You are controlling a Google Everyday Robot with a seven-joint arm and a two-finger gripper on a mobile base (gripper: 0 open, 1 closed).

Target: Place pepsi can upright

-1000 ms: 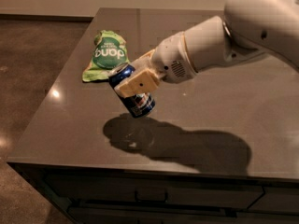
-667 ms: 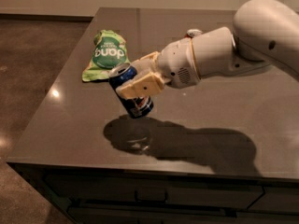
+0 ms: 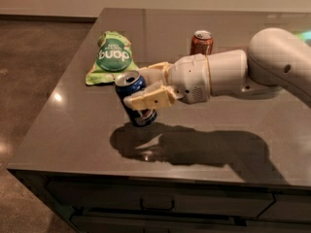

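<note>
The pepsi can [image 3: 132,100] is dark blue with a silver top and a round logo low on its side. My gripper [image 3: 140,89] is shut on the pepsi can, with one cream finger [image 3: 148,99] across its front and the other behind it. The can is tilted slightly, top leaning to the left, and hangs a little above the dark table top [image 3: 73,130]. Its shadow lies on the table just below. My white arm [image 3: 243,72] reaches in from the right.
A green chip bag [image 3: 112,57] lies on the table just behind and left of the can. A reddish-orange can [image 3: 201,42] stands upright at the back, behind my arm. The table's front edge [image 3: 146,176] and left edge are close.
My arm has tipped lower, uncovering the reddish-orange can. The pepsi can has turned more upright in my gripper and stays at about the same spot.
</note>
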